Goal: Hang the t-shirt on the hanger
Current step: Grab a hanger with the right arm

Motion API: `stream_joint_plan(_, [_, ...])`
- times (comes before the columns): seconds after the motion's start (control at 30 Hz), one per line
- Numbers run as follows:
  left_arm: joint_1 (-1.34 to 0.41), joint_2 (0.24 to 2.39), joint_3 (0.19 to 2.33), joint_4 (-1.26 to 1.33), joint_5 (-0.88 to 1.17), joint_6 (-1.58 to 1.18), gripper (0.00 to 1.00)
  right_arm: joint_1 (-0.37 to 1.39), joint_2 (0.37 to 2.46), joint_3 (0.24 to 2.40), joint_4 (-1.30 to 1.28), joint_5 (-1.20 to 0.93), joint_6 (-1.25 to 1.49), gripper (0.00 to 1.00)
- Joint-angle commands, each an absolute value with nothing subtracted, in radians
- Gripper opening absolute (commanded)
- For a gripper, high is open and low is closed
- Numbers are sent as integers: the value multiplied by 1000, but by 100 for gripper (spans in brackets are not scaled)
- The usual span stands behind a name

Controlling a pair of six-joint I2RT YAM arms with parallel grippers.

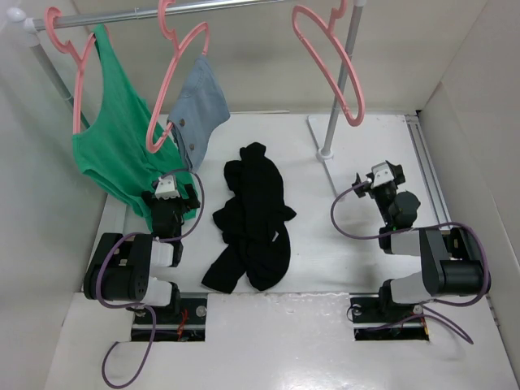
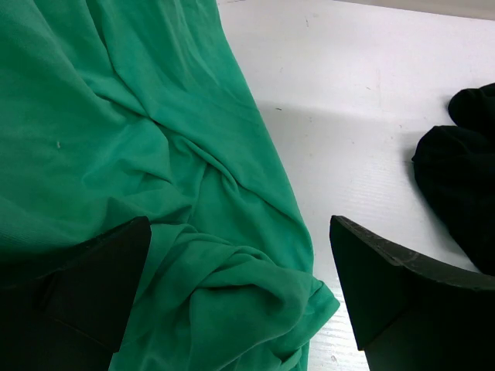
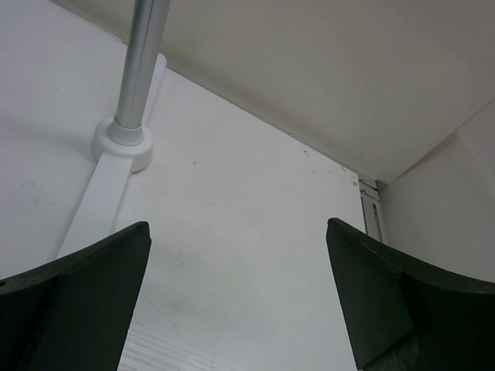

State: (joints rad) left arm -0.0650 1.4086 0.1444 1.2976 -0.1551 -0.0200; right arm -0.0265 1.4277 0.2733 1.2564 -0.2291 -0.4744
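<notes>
The black t-shirt [image 1: 252,219] lies crumpled on the white table between the two arms. Its edge also shows at the right of the left wrist view [image 2: 464,170]. The empty pink hanger [image 1: 329,65] hangs by its hook from the rail at the back right. My left gripper [image 1: 168,188] is open at the left of the t-shirt, its jaws spread over the hem of the green tank top [image 2: 155,154] without gripping it. My right gripper [image 1: 378,177] is open near the rack's foot, with only bare table between its fingers [image 3: 371,294].
The green tank top [image 1: 114,138] and a grey-blue garment [image 1: 199,106] hang on other pink hangers at the back left. The rack's upright pole and white foot [image 1: 327,152] stand just beyond the right gripper. White walls enclose the table on three sides.
</notes>
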Motion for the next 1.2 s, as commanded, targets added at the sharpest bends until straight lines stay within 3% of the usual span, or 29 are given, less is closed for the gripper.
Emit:
stream_joint_plan(0.0, [-61,1385,164,1513,-161,-34,100,-34,1411,291,1295,-239,-466,100])
stream_joint_plan(0.3, [-61,1287,141,1455,-56,12,100,-9,1370,334,1194,-151,-466,100])
stream_joint_plan(0.47, [-61,991,216,989,-27,-89,100,2,1343,654,537,-85,-448,100])
stream_joint_plan(0.73, [-61,688,180,686,12,-123,100,40,1413,750,255,-124,-400,100])
stream_joint_plan(0.93, [-133,365,149,399,290,282,100,136,1263,727,152,-84,-439,100])
stream_joint_plan(1.17, [-402,238,237,68,340,697,100,303,1126,742,23,-159,-552,100])
